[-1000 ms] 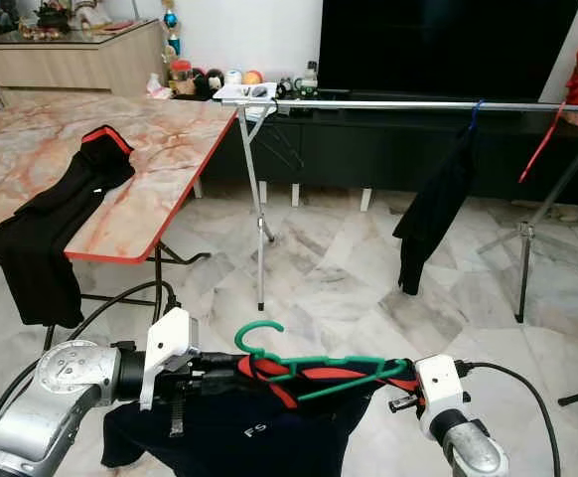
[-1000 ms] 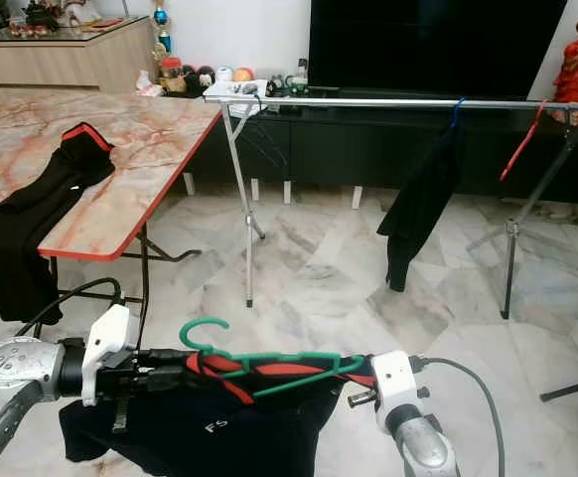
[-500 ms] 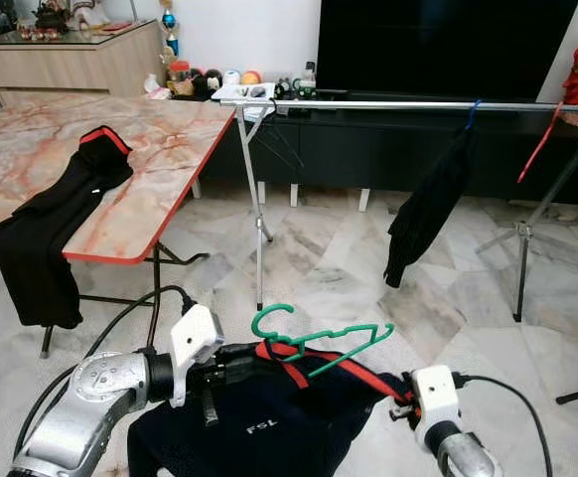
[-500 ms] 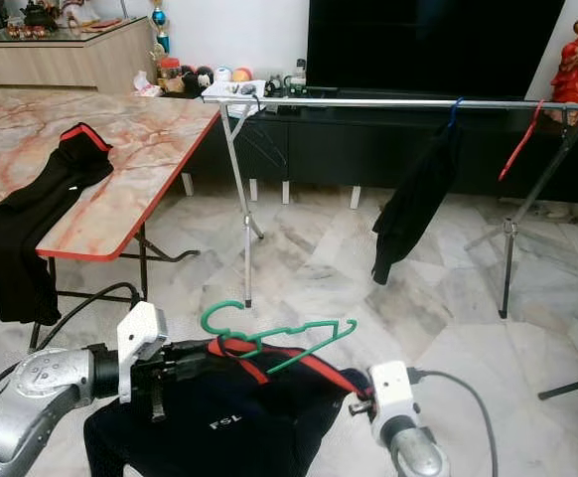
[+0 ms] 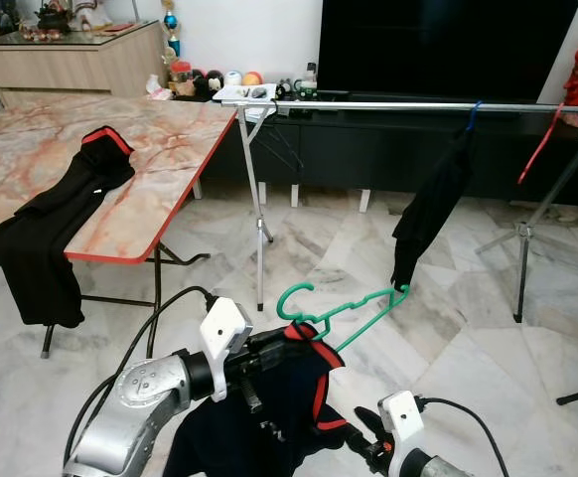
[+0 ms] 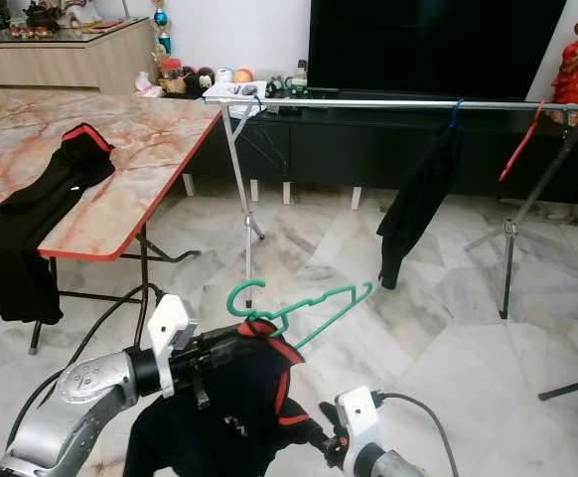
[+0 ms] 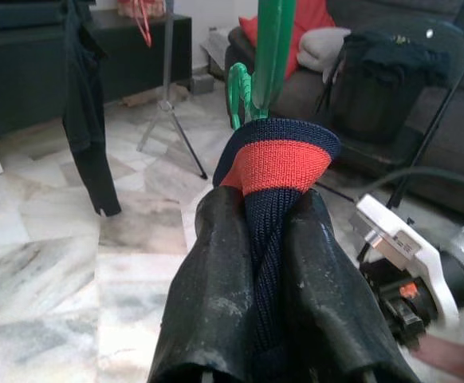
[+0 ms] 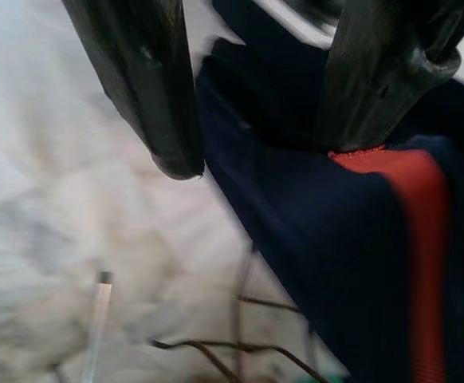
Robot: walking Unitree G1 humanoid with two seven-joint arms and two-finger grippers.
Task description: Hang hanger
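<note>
A green plastic hanger [image 5: 347, 311] tilts up to the right, its far arm bare and its hook [image 5: 294, 298] near my left gripper [image 5: 274, 350]. That gripper is shut on the red-trimmed collar of a navy garment [image 5: 269, 422], which droops bunched below it. In the left wrist view the fingers [image 7: 216, 271] squeeze the collar [image 7: 278, 163] with the hanger [image 7: 273, 40] rising behind. My right gripper [image 8: 256, 152] sits low beside the garment's right edge, open, with the navy cloth and its red stripe [image 8: 415, 239] just beyond the fingertips.
A silver clothes rail [image 5: 388, 103] on tripod legs crosses the back, carrying a black garment [image 5: 430, 204] and a red hanger [image 5: 542, 144]. At left stands a marble-topped table [image 5: 170, 149] with a black garment [image 5: 56, 219] draped over its edge. Cables loop from my grippers above the marble floor.
My left gripper has moved right and forward with the collar. The right gripper has let go of the garment and sunk lower. The hanger's right arm now sticks out bare and the garment hangs bunched.
</note>
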